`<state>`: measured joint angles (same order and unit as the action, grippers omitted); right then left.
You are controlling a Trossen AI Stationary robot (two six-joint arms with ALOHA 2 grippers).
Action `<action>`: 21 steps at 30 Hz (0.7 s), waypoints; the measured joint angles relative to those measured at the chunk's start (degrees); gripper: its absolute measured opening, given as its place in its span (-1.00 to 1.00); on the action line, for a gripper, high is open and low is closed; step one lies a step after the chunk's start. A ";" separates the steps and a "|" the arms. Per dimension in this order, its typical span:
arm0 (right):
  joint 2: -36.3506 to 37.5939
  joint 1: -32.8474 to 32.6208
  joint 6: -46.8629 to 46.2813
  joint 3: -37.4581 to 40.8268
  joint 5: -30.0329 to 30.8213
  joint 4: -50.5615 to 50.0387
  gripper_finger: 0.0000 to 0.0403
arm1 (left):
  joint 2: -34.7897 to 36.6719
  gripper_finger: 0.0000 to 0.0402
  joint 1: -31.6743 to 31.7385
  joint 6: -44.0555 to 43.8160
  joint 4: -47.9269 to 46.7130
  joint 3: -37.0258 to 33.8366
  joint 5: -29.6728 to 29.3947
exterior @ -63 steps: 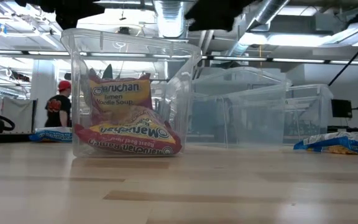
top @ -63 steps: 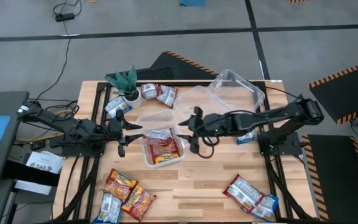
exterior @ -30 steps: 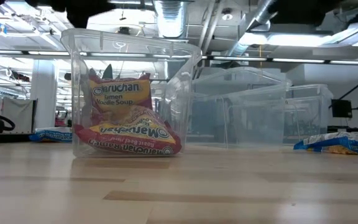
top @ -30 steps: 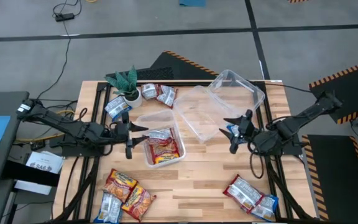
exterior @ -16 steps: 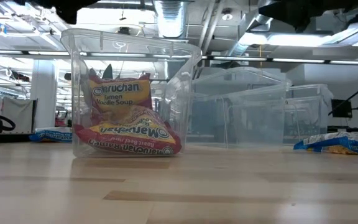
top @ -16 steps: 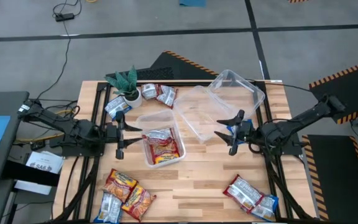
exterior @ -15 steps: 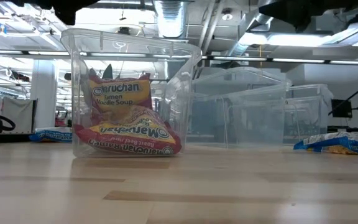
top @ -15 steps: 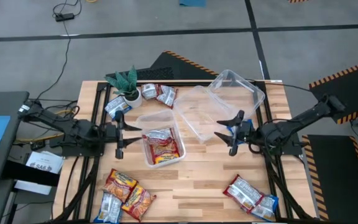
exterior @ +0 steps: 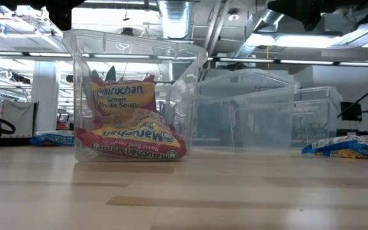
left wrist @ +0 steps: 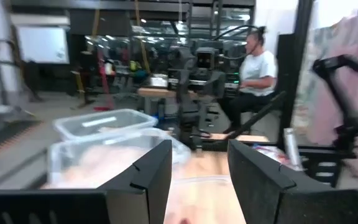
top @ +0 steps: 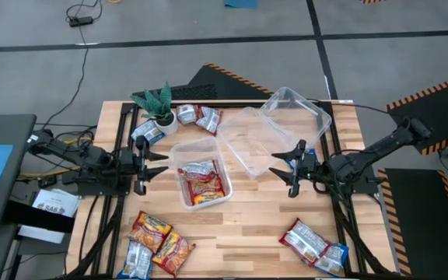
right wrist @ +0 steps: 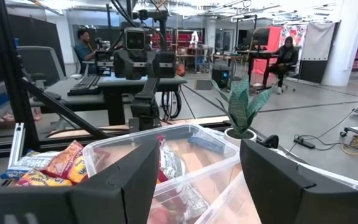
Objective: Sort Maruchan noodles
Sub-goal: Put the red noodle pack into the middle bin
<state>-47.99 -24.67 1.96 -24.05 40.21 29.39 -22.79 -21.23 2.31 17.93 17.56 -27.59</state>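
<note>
We see two red-and-silver Maruchan noodles packets (top: 203,180) inside the clear tub (top: 179,148) at mid-surface. Left of the tub, the left gripper (top: 140,163) hovers empty, fingers moderately apart. Right of it, the right gripper (top: 290,166) hangs empty, fingers spread wide.

A wooden table (top: 263,233) is seen from above, with three clear plastic tubs on it: one (top: 179,152) near the middle, a second (top: 243,136) lying just beside it, and a third (top: 294,105) tilted at the far right corner. A small potted plant (top: 155,103) is set near the far left corner, and a seated person (left wrist: 253,65) is visible in the room beyond.
</note>
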 joint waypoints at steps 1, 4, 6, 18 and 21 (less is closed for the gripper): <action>0.00 0.00 0.00 0.00 0.00 -0.04 0.23 | -0.35 -0.28 0.00 -1.56 0.08 0.00 1.06; 0.00 0.00 0.00 0.00 0.01 -0.14 0.23 | -1.56 -0.28 0.00 -5.96 1.79 0.00 7.07; 0.00 0.00 0.00 0.00 0.02 -0.22 0.23 | -2.01 -0.28 0.00 -8.41 3.12 0.14 13.93; 0.00 0.00 0.00 0.00 0.07 -0.58 0.23 | -12.73 -0.28 -5.51 -31.17 -19.74 17.45 33.11; 0.00 0.00 0.00 0.00 0.07 -0.71 0.23 | -21.09 -0.28 -10.89 -39.18 -31.52 24.04 30.44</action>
<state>-47.99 -24.67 1.96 -24.05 40.27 28.69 -43.88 -32.12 -36.88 -13.58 41.61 2.85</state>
